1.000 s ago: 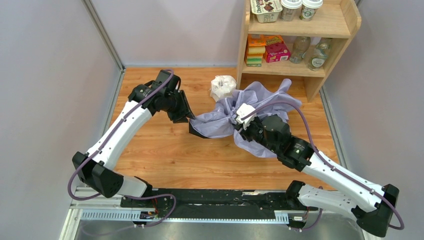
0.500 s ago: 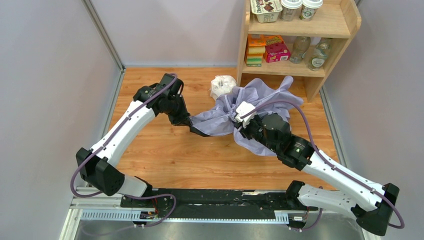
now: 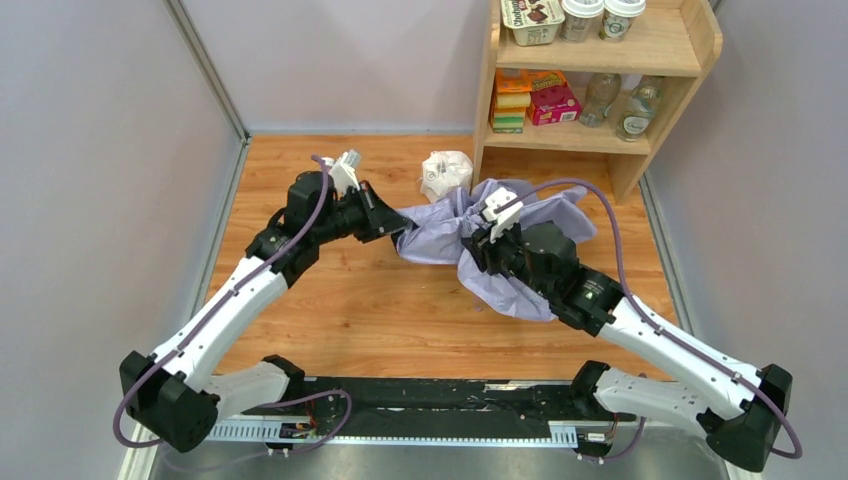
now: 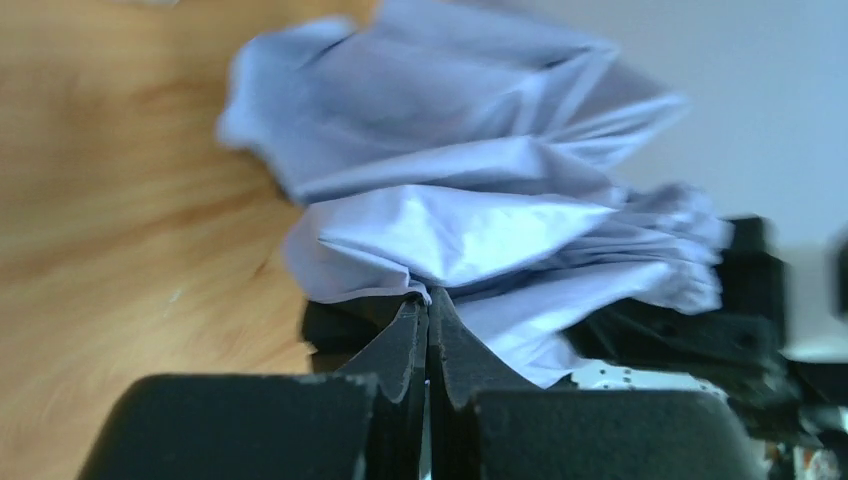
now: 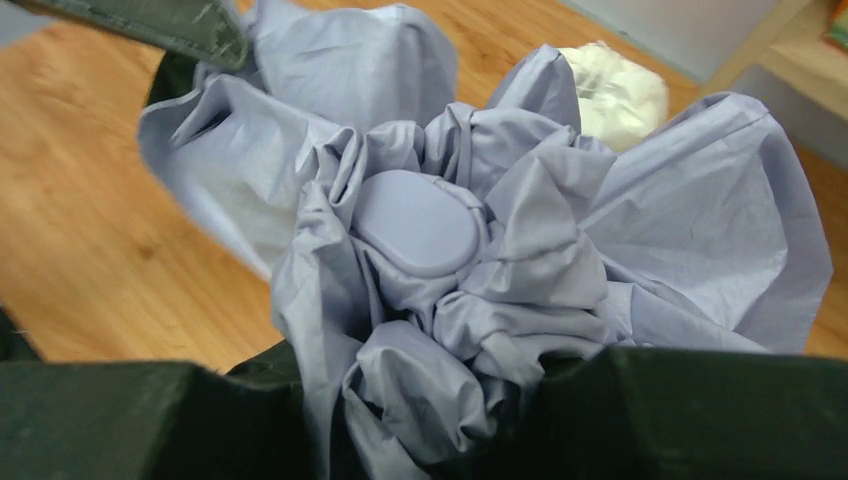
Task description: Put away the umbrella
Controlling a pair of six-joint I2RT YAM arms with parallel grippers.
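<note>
My left gripper (image 4: 428, 300) is pinching shut on the crumpled lavender edge of the umbrella (image 3: 445, 225). My right gripper (image 5: 430, 395) is clamping bunched folds beside its smooth oval cap (image 5: 418, 222). It's held up above the wooden table (image 3: 350, 300) by the far shelf (image 3: 640, 140).

**A small pale-walled cell with a wooden counter and an open shelf unit**

Seen from above, the counter (image 3: 330, 310) is made of warm orange-brown planks with visible grain, lit evenly and without hard shadows. Plain pale lavender-grey walls close it in at 9 o'clock (image 3: 90, 200), 12 o'clock (image 3: 340, 60) and 3 o'clock (image 3: 770, 200). A grey metal post (image 3: 205, 65) runs up the corner at 11 o'clock. A light wooden shelf unit (image 3: 660, 50) stands at 1 o'clock. Its upper board carries white tubs (image 3: 582, 18), and its lower board holds a stack of orange, green and pink boxes (image 3: 510, 105) beside clear bottles (image 3: 635, 110). At 6 o'clock a black and silver rail (image 3: 400, 415) borders the counter.
</note>
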